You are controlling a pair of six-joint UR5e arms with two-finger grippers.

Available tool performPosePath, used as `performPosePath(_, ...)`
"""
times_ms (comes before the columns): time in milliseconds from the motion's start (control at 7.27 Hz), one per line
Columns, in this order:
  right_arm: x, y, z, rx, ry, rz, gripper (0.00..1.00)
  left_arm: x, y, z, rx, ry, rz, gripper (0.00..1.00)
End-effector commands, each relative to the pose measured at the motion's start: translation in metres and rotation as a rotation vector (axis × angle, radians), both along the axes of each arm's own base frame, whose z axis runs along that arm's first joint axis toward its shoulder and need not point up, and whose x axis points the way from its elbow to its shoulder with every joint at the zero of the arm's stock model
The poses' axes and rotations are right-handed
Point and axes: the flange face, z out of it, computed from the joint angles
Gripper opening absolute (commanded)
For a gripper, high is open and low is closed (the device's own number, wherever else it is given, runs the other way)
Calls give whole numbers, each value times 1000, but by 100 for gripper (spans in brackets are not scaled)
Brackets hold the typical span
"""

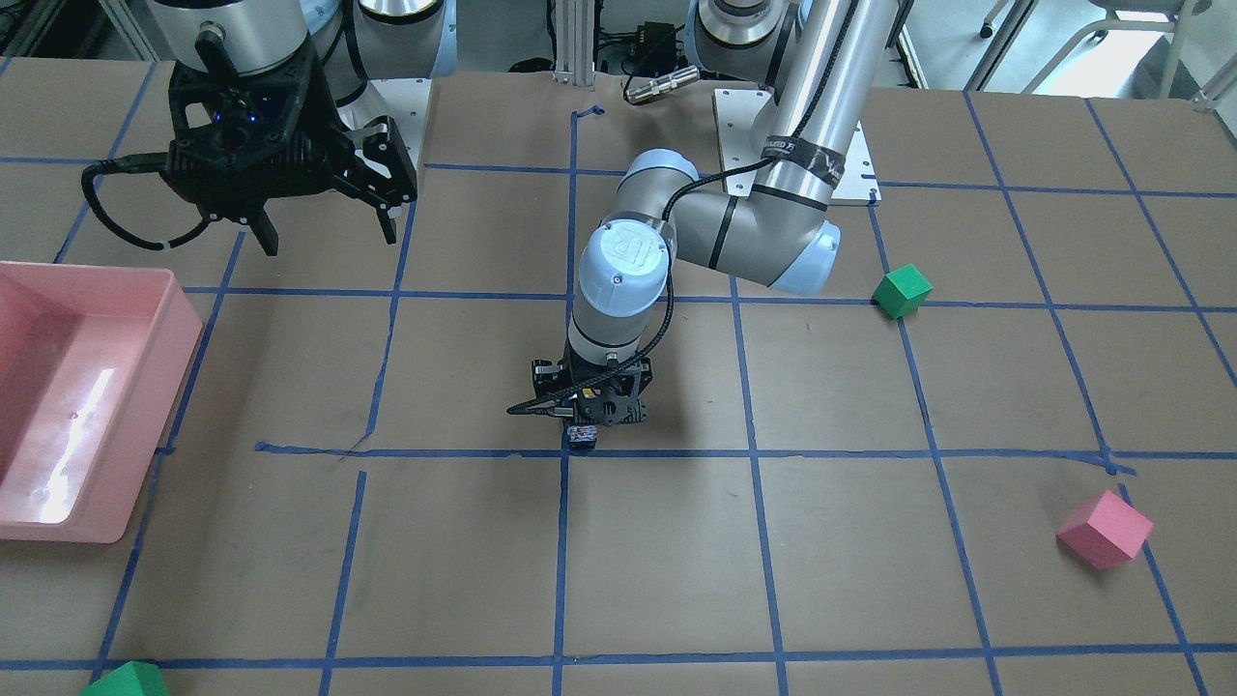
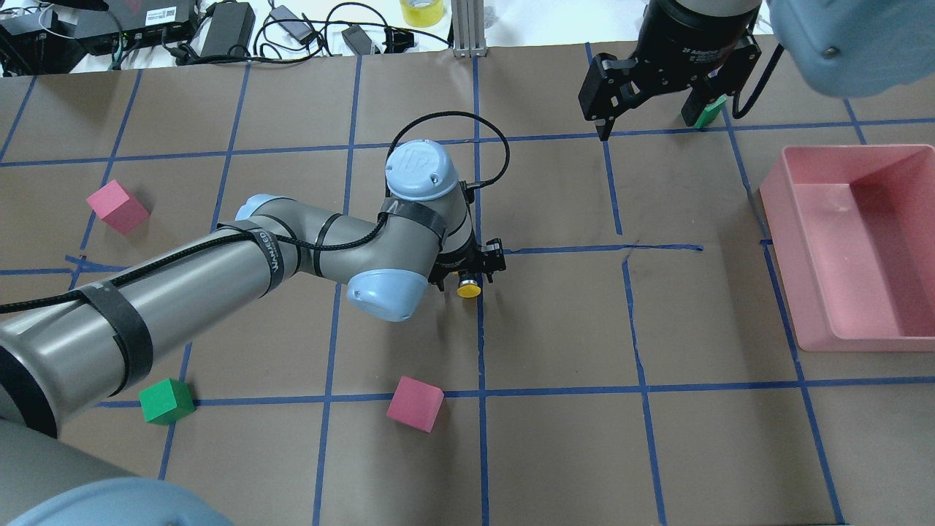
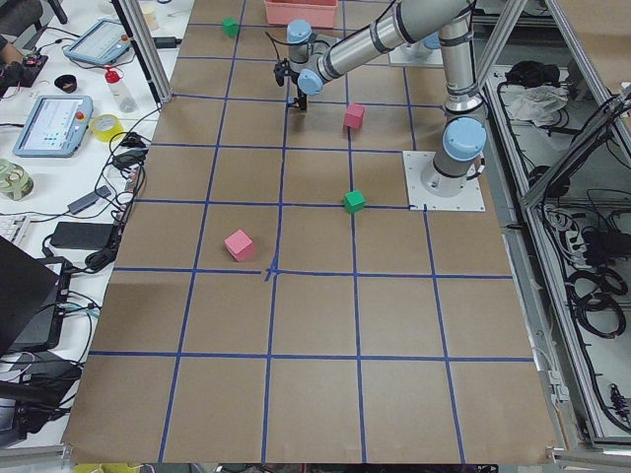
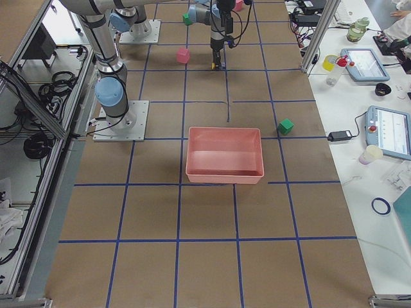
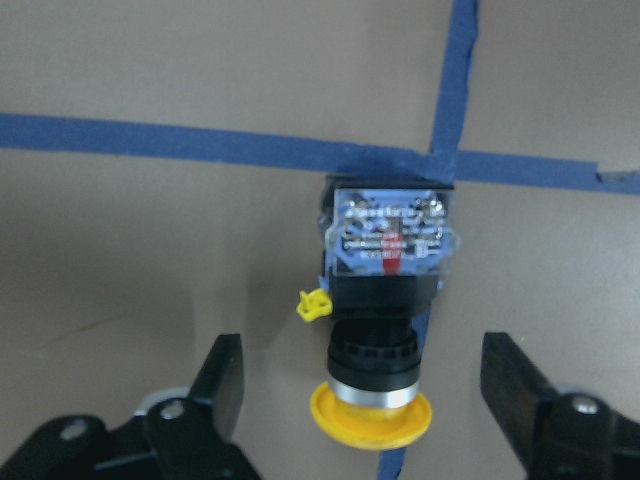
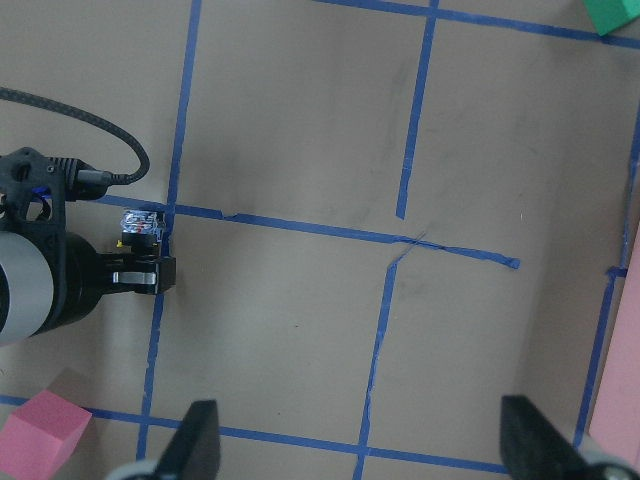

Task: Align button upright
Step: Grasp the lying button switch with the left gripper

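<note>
At the far left of the overhead view a pink cube (image 2: 117,207) sits on the brown paper-covered table (image 2: 555,438). A green cube (image 2: 166,400) lies nearer the robot, close beside the left arm. A 2nd pink cube (image 2: 415,403) rests to their right, short of the table's middle. Just beyond it the left gripper (image 5: 363,372) hangs low over a small push-button switch with a round yellow cap, black cylindrical body and pale base block (image 5: 385,300). The button lies on its side at a crossing of 2 blue tape lines (image 5: 150,140), between the gripper's 2 black fingers (image 5: 225,385). These stand wide apart, clear of it on both sides, and grip nothing. The button's long axis runs along the tape line that leads away from the robot: the yellow cap points back toward the robot and the base block points away, over the crossing. In the wrist view the fingers flank the cap end, and the base block lies past the fingertips. Further right the right gripper (image 2: 650,124) hangs raised above the table, spread wide and empty, with a 2nd green cube (image 2: 707,115) partly hidden behind 1 finger. At the far right stands a pink rectangular plastic bin (image 2: 776,219).
</note>
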Motion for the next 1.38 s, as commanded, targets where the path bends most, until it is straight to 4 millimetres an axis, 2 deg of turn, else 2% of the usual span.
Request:
performPosePath(0,0,0,0,2,0,0,100,-1,0,1,0,6,0,0)
performPosePath(138,0,0,0,0,0,0,100,-1,-1,1,2,5,1,0)
performPosePath(275,0,0,0,-1,0,0,100,-2,-3,10,-13,11,7,0)
performPosePath(412,0,0,0,-1,0,0,100,-2,-13,23,-32,20,21,0)
performPosePath(550,0,0,0,-1,0,0,100,1,-20,29,26,50,115,0)
performPosePath(688,0,0,0,0,0,0,100,15,-30,34,107,162,294,0)
performPosePath(825,0,0,0,0,0,0,100,36,-43,37,204,275,483,0)
performPosePath(962,0,0,0,0,0,0,100,46,-46,35,334,337,630,0)
performPosePath(1238,0,0,0,0,0,0,100,59,-42,24,450,359,758,0)
